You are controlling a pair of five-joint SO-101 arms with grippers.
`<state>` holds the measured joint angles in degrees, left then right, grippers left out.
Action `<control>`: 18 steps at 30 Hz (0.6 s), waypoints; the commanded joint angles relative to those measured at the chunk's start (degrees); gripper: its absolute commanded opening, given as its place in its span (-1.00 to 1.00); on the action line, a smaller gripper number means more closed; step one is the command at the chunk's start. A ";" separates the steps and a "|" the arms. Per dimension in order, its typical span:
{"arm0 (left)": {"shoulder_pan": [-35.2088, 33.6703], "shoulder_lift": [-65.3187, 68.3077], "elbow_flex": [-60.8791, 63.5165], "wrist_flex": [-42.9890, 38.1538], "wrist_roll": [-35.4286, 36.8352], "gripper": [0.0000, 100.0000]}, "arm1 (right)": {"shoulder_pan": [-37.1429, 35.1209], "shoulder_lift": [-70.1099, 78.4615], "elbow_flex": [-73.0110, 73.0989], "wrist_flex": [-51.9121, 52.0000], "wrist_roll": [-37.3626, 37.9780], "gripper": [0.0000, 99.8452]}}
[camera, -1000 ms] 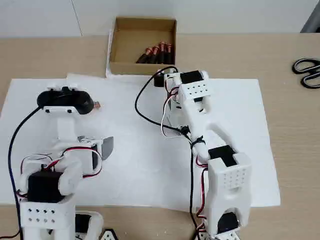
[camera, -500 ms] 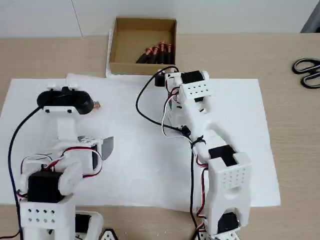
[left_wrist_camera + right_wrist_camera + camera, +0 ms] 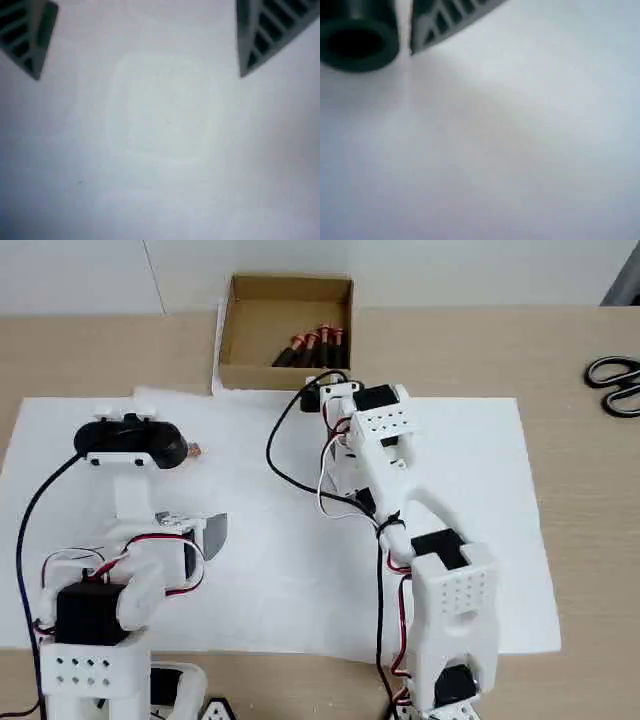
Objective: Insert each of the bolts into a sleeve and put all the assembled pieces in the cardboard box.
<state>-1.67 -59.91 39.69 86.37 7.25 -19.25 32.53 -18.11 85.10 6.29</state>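
Near the front wall of the cardboard box [image 3: 229,332] | right gripper [image 3: 324,398] pinches a dark sleeve [image 3: 357,42] | left gripper [image 3: 139,75] spread above white sheet [image 3: 270,550] | likely step: bringing it to the bolt still on the sheet. Clear the wall, line up sleeve and bolt, then join them.

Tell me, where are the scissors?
In the high view, the scissors lie on the table at the far right edge, off the white sheet, right of the box.
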 commanded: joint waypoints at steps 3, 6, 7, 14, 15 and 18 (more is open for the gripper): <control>-0.26 -0.70 -0.40 0.18 -0.44 -0.52 | -0.31 3.65 -0.35 -0.31 0.44 -0.79; -0.26 -0.70 -0.31 0.18 -0.44 -0.52 | -0.31 4.70 -0.44 -0.31 0.53 -0.79; -0.26 -0.70 -0.31 0.09 -0.44 -0.52 | -0.31 4.70 -0.44 -0.31 0.53 -0.79; -0.26 -0.70 -0.75 0.26 -0.44 -0.52 | -0.22 3.30 -1.85 0.92 0.62 -1.00; -0.26 -0.70 -1.01 0.35 -0.44 -0.52 | -0.13 2.15 -2.46 2.33 0.62 -0.98; -0.26 -0.26 -4.88 3.69 -0.62 -0.52 | 0.04 -1.71 -5.10 6.37 0.62 -0.99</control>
<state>-1.67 -59.91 39.08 87.69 7.25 -19.08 34.64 -20.84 88.09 6.29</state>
